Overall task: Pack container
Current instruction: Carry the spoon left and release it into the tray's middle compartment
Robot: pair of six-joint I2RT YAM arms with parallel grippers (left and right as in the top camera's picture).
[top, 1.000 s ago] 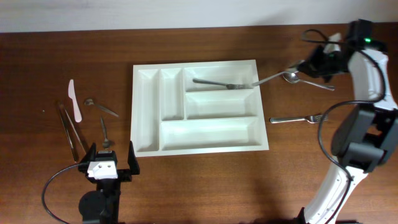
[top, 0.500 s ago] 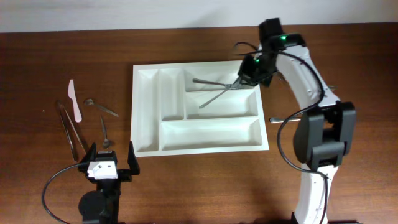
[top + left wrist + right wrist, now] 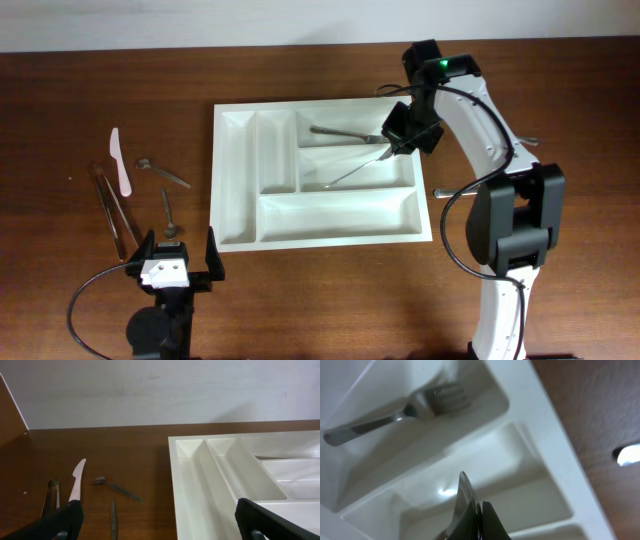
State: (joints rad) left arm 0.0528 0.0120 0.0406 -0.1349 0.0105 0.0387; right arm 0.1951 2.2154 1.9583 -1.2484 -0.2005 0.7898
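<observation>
The white container (image 3: 316, 104) lies mid-table, and a fork (image 3: 345, 132) rests in its top long slot. My right gripper (image 3: 396, 143) hovers over the container's right end, shut on a thin metal utensil (image 3: 352, 172) that slants down-left over the middle long slot. The right wrist view shows the fingers (image 3: 490, 520) pressed together on the utensil's flat metal end (image 3: 464, 492), with the fork (image 3: 410, 410) and the container's rim (image 3: 532, 412) beyond. My left gripper (image 3: 180, 247) stands open near the front edge, off the container's front left corner (image 3: 185, 475), with nothing in it.
Left of the container lie a white plastic knife (image 3: 120, 160), metal tongs (image 3: 113, 210), a small spoon (image 3: 160, 172) and another small utensil (image 3: 168, 212). A fork (image 3: 445, 192) and a spoon handle (image 3: 525, 141) show on the table by the right arm.
The right arm swung left from the table beside the container to over its right end, carrying the utensil, which now slants over the middle slot. The left arm has not moved.
</observation>
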